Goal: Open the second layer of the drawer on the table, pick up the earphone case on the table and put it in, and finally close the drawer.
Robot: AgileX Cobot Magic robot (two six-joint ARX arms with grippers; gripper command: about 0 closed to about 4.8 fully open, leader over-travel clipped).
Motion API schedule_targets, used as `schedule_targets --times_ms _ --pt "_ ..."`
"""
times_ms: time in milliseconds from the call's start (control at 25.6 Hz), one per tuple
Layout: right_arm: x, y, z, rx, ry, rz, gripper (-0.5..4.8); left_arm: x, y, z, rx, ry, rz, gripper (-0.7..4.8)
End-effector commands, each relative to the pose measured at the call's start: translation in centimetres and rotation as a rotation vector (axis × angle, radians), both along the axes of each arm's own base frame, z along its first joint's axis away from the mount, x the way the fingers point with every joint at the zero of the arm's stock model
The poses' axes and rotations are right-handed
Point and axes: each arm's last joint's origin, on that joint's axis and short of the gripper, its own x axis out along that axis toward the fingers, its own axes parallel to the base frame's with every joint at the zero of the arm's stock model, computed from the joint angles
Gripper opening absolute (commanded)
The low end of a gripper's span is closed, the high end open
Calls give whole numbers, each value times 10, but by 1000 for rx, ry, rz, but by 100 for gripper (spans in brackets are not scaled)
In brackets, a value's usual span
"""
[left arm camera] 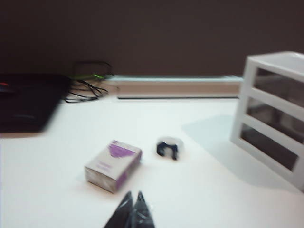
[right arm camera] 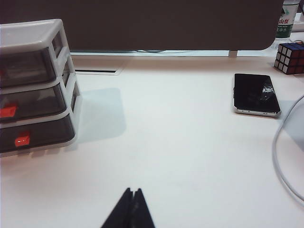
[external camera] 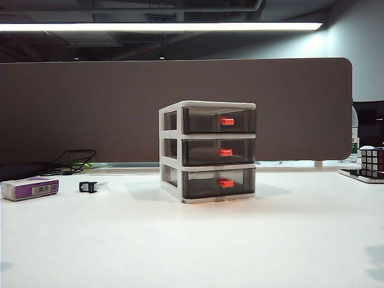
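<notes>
The drawer stands in the middle of the white table with all three smoky grey tiers pushed in. The second layer is shut, its red-orange handle facing the camera. The earphone case shows in the exterior and left wrist views. Neither arm appears in the exterior view. My left gripper hovers shut and empty over bare table, short of the purple box and well to the side of the drawer. My right gripper is shut and empty too, over bare table on the other side of the drawer.
A white-and-purple box and the small earphone case lie at the far left. On the right are a black phone, a Rubik's cube and a white cable. A brown partition walls the back.
</notes>
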Motion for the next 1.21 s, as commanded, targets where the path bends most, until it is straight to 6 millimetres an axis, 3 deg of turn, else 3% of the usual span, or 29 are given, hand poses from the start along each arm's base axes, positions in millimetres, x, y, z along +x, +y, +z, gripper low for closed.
schedule_targets --times_ms 39,235,1212 --pt "0 -1 -1 0 -10 -36 -5 0 1 4 -5 -39 45 -6" --pt "1 -4 0 -7 -13 -138 -5 0 1 2 -14 -12 43 -6" --pt "1 -4 -1 -7 -10 -127 -5 0 1 0 -10 2 40 -6"
